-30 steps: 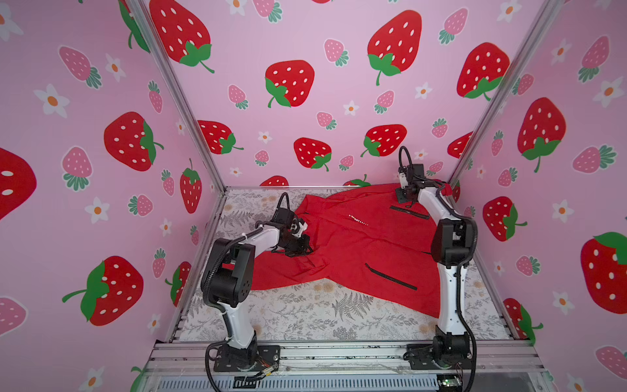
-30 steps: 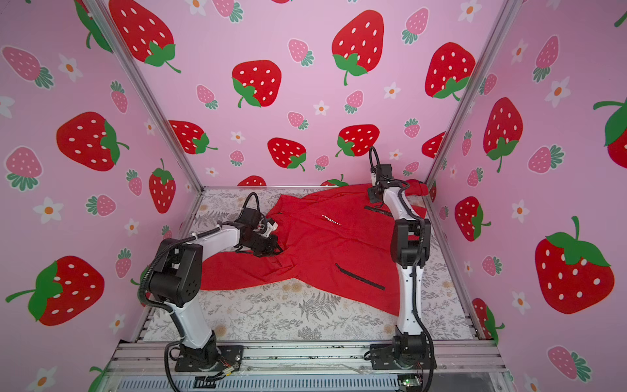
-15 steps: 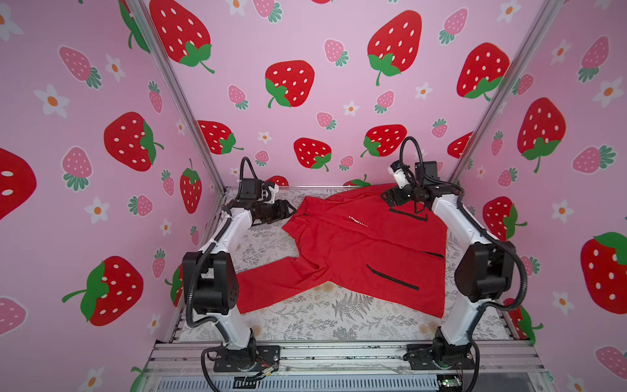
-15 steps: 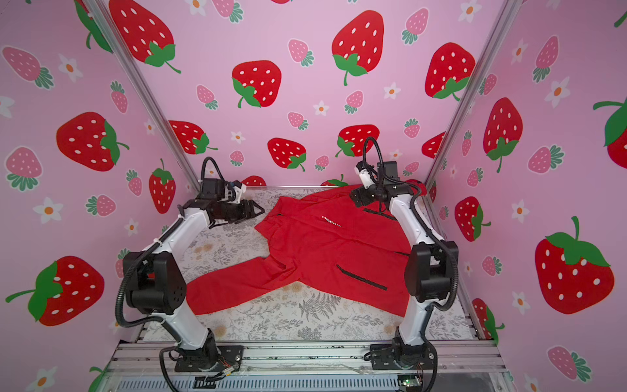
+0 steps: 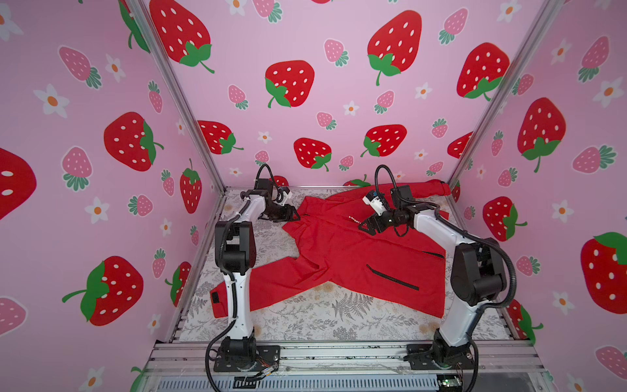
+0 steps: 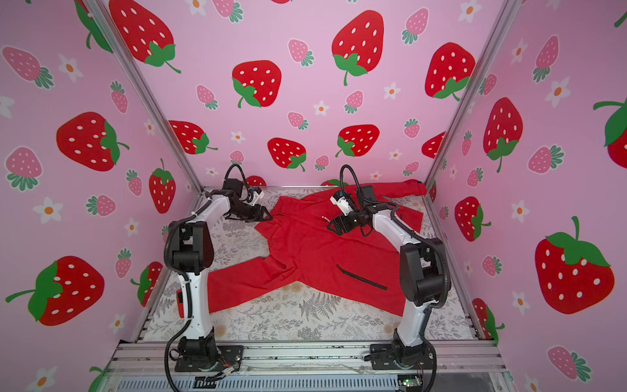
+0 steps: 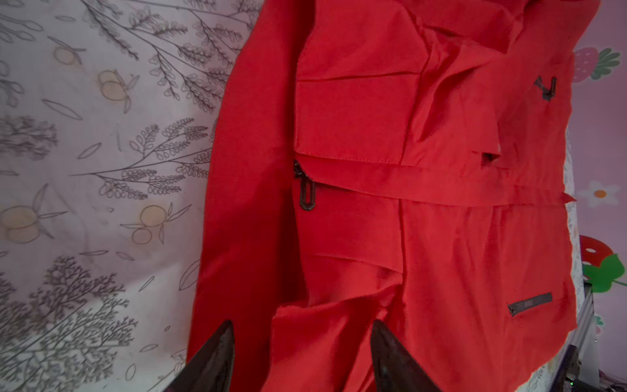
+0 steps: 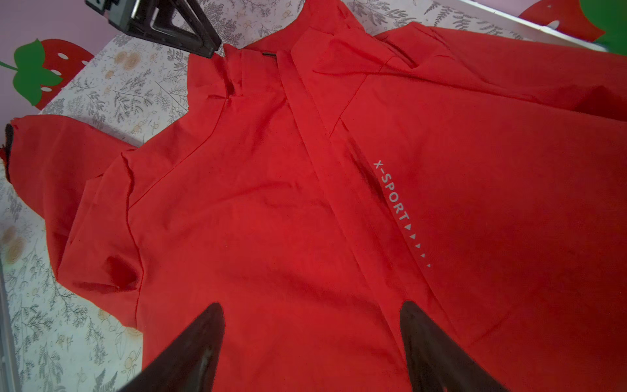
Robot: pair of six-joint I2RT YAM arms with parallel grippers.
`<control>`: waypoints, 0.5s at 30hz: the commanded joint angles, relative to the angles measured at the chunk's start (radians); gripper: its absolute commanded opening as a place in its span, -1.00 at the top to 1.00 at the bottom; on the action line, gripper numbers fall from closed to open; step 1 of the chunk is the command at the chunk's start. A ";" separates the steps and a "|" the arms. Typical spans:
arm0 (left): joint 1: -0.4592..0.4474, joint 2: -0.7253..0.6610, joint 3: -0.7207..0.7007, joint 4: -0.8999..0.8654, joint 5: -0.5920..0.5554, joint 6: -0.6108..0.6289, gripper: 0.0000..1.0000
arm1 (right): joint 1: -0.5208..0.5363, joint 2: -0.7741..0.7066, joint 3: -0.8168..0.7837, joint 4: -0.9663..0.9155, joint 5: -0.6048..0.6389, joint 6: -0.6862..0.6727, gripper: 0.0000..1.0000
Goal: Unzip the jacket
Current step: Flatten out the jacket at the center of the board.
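A patterned bench carries the red jacket, front closed, collar toward 11 o'clock. The left tool, jaws apart, hovers beside the collar. The right tool, jaws apart, hovers over the chest. Risk: pinching loose fabric instead of the small zipper pull would drag the jacket.

Pale grey lettering reads "X-SPORT", then a row of small triangles, on the bright red fabric jacket's chest. In both top views it is seemingly the same print, unreadably small.
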 commanded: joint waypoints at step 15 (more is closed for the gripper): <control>0.007 0.119 0.193 -0.166 0.117 0.196 -0.06 | 0.036 0.081 0.061 -0.012 -0.053 0.000 -0.62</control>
